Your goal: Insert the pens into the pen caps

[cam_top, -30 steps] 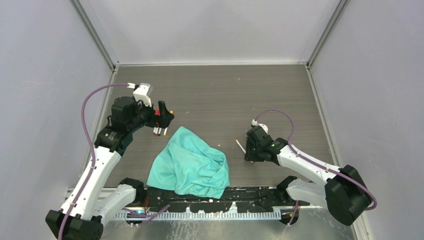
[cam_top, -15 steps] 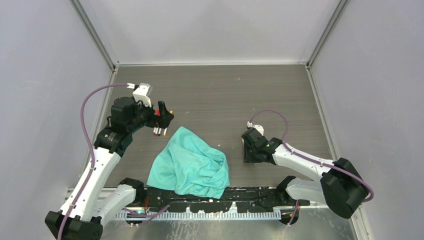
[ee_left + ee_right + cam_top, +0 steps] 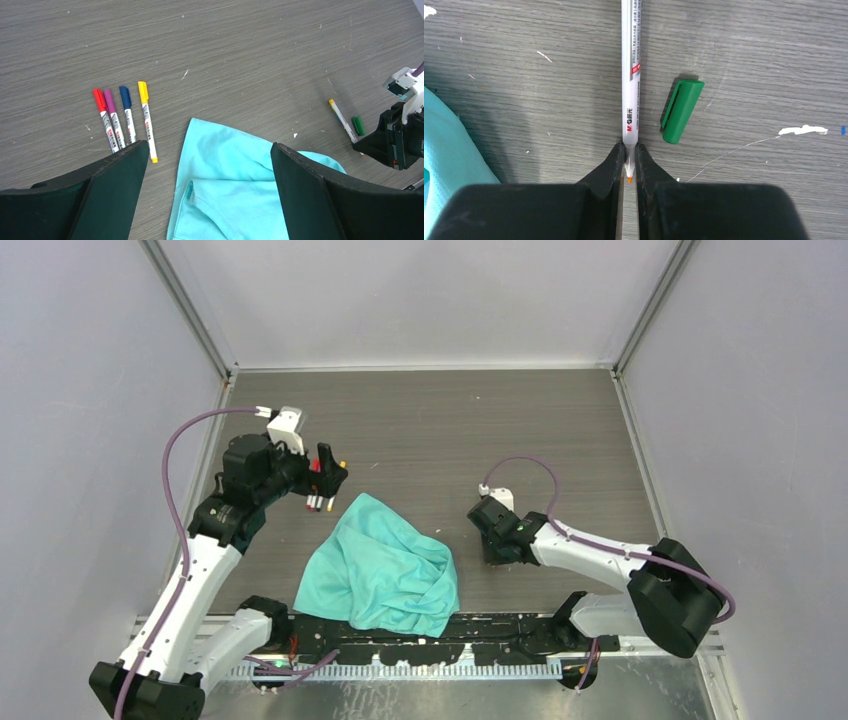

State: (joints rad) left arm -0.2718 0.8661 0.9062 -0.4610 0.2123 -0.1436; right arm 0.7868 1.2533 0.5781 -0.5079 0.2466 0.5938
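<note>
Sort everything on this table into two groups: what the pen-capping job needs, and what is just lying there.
Job:
- uncapped pen, pinched in the right end effector
- green cap beside it
- four capped pens

Lying about:
- teal cloth

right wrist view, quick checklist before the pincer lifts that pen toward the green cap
1. Right pincer shut on the uncapped pen: ok.
2. Nib free to enter a cap: not ok, the grip sits right at the nib end.
3. Green cap lying beside the pen, apart from it, nothing on it: ok.
4. Teal cloth clear of pen and cap: ok.
5. Left pincer open to take the cap: ok, but it is not near the cap.
6. Which end of the cap is open: cannot tell.
</note>
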